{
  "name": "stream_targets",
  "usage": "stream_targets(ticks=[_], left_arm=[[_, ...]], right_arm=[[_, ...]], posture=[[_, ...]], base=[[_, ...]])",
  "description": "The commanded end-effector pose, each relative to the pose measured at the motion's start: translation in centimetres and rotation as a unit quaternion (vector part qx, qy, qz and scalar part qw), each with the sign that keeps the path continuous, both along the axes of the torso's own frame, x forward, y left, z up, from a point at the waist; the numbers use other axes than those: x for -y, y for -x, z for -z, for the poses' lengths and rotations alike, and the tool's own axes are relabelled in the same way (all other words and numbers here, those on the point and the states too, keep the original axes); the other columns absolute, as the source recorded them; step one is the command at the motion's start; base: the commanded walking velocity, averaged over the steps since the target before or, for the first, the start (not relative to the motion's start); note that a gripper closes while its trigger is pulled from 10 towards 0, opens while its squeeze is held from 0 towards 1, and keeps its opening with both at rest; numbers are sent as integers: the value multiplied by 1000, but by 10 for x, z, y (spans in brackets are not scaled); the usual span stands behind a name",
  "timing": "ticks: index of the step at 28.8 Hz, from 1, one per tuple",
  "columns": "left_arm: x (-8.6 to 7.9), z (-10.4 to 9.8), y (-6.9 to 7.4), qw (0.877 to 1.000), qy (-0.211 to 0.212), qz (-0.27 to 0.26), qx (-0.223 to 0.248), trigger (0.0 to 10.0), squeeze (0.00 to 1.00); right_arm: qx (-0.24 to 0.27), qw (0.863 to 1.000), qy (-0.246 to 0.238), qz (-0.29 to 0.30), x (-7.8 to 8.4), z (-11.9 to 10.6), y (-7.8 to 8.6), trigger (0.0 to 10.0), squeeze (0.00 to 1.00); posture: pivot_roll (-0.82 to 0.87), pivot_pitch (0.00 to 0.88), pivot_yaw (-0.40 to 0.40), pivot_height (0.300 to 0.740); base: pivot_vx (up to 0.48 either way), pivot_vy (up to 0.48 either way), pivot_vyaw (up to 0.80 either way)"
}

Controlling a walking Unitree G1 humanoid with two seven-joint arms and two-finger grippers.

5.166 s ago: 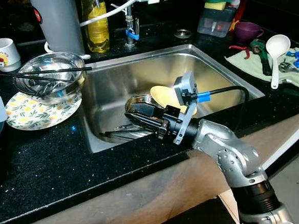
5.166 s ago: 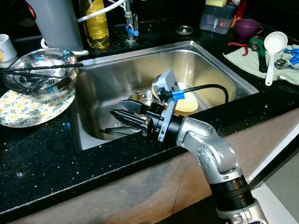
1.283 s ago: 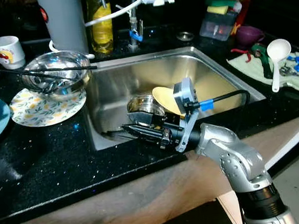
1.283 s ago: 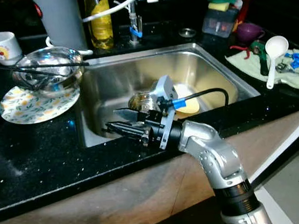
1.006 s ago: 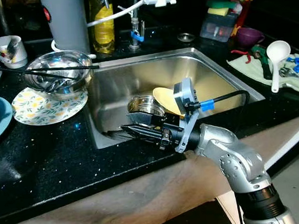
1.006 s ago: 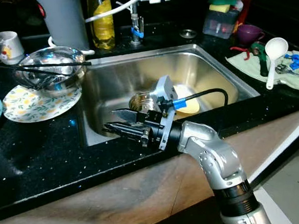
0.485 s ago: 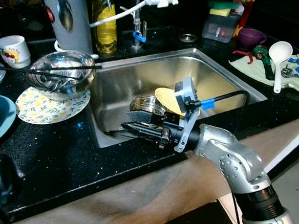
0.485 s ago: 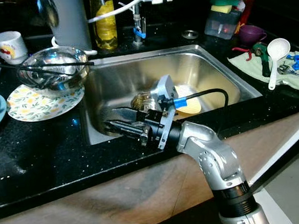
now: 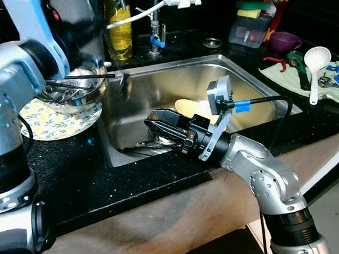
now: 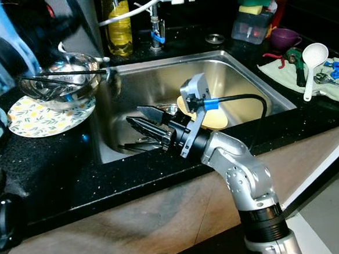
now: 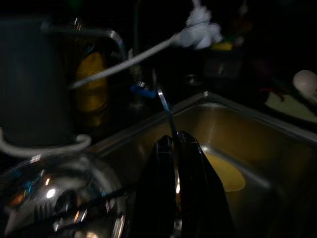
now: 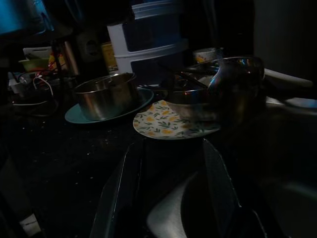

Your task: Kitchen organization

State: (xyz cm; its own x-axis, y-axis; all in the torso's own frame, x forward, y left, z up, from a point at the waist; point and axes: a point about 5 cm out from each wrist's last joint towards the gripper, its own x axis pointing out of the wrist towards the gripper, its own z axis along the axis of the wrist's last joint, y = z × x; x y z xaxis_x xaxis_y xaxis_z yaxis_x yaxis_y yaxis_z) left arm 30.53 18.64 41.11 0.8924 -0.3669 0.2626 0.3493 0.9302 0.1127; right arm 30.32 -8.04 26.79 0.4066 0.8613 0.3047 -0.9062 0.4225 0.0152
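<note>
While putting dishes into the sink [image 9: 171,74]: step judged as moving cutlery and bowls across from the left counter, well short of done. Left gripper [image 11: 173,141]: high over the far left corner of the sink, just beside the steel bowl [image 9: 77,93]; pinched tight on the thin handle of a metal spoon [image 11: 166,106], spoon's lower end blurred. Steel bowl: seated on a flowered plate [image 9: 41,121], black chopsticks [image 9: 84,77] lying across the rim. Right gripper [image 9: 157,123]: low inside the sink at its near side, pointing left; fingers spread wide, a curved grey metal piece [image 12: 173,213] between them, contact not discernible. Already in sink: yellow plate [image 9: 188,107] just right of the right gripper, loose utensils [image 9: 139,146] on the floor at near left. Next move, by judgement: lower spoon into the sink, then release; for the right side, stay in place without snagging the utensils.
</note>
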Motion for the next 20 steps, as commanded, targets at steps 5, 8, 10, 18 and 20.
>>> stream_targets(ticks=[5,8,10,18,20], left_arm=[[1,23,-6,992,69,-26,-100,0,0],[6,31,-6,990,74,-20,-118,0,0],[6,31,-6,990,74,-20,-118,0,0],[23,44,2,986,100,50,-124,0,0],[26,49,4,983,99,59,-143,0,0]], right_arm=[[-13,1000,-11,18,1,0,-5,10000,0],[-17,999,-13,31,2,0,-7,10000,0],[-17,999,-13,31,2,0,-7,10000,0],[-19,997,-33,62,4,-3,-12,10000,0],[-20,997,-37,68,4,-4,-14,10000,0]], posture=[[16,190,-50,740],[17,192,-50,740],[17,192,-50,740],[20,192,-48,740],[20,192,-48,740]], base=[[0,0,0],[0,0,0],[0,0,0],[0,0,0],[0,0,0]])
